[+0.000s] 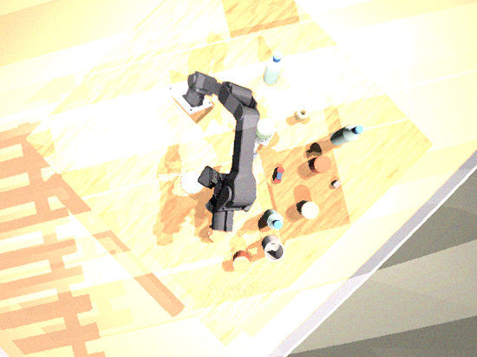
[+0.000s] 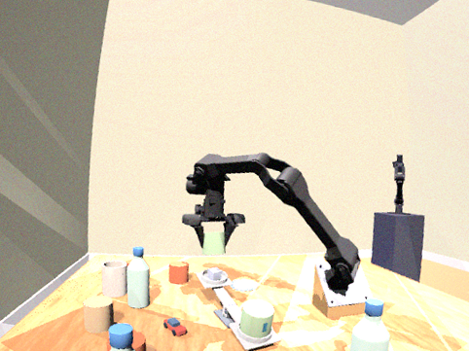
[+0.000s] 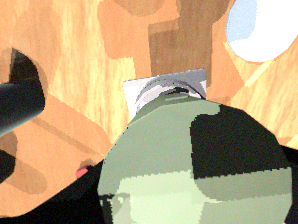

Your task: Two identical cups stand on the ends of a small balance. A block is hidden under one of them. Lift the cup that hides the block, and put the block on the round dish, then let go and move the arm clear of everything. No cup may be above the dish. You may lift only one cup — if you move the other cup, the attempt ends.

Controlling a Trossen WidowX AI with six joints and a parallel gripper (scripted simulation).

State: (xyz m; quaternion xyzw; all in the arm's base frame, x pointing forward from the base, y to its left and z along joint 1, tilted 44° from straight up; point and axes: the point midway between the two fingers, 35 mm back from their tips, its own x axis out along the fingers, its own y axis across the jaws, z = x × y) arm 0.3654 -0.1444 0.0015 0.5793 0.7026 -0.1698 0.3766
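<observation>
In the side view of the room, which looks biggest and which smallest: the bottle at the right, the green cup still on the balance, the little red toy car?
Largest to smallest as they appear:
1. Bottle, though it stands nearer the camera, which may flatter it.
2. Green cup.
3. Toy car, plainly smallest.
</observation>
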